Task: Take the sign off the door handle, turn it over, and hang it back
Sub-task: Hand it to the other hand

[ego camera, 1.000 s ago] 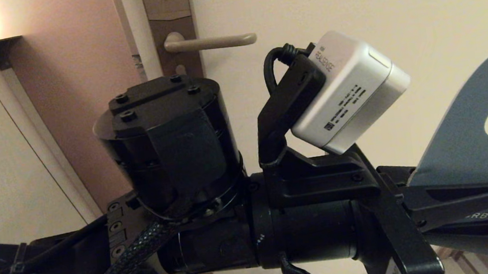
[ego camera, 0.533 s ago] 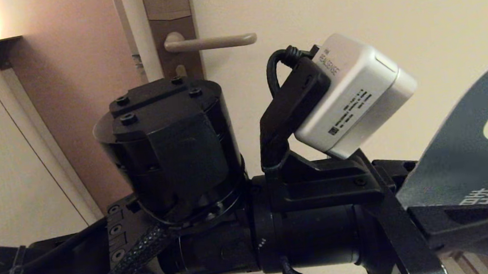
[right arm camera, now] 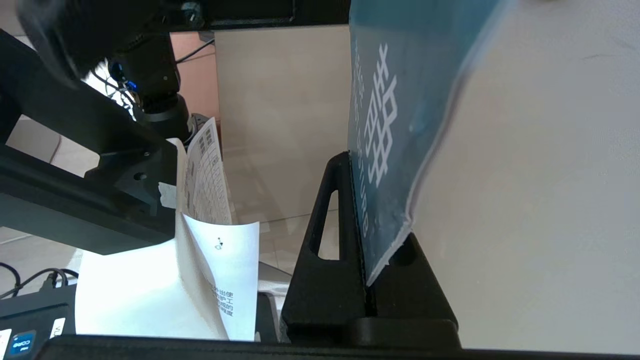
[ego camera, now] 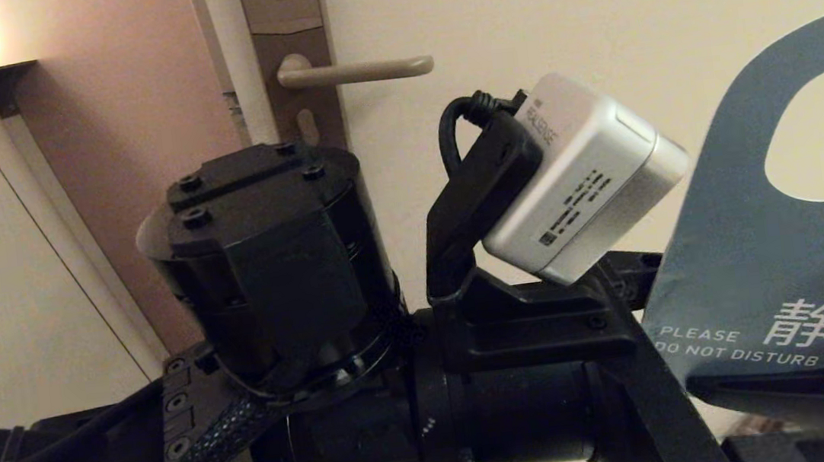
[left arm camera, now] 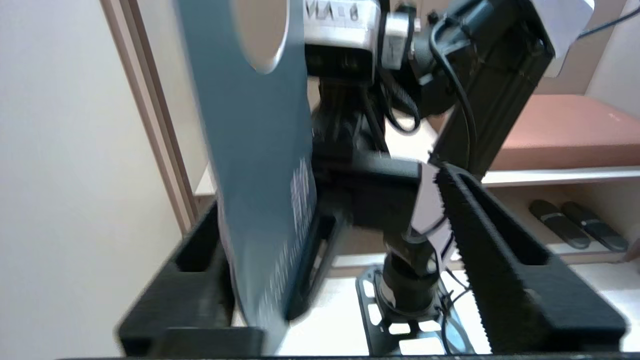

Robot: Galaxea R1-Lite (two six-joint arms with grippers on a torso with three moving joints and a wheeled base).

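Note:
The sign (ego camera: 736, 258) stands nearly upright at the right, its blue "PLEASE DO NOT DISTURB" face toward the head camera and its oval hole at the top. My right gripper (right arm camera: 375, 200) is shut on the sign's (right arm camera: 395, 100) bottom edge. My left gripper (left arm camera: 330, 200) is open. The sign (left arm camera: 250, 150) stands between its spread fingers, close to one of them. The door handle (ego camera: 357, 73) is bare, up and to the left on its brown lock plate (ego camera: 286, 14).
My left arm and its wrist camera (ego camera: 575, 175) fill the middle of the head view. A small keyhole knob (ego camera: 307, 126) sits under the handle. A wall panel (ego camera: 2, 266) stands at left. Paper tags (right arm camera: 210, 200) hang off the left arm.
The sign has swung from leaning right to nearly upright, and its lettering has come clear of the black finger that covered it. My left arm has shifted slightly left and down.

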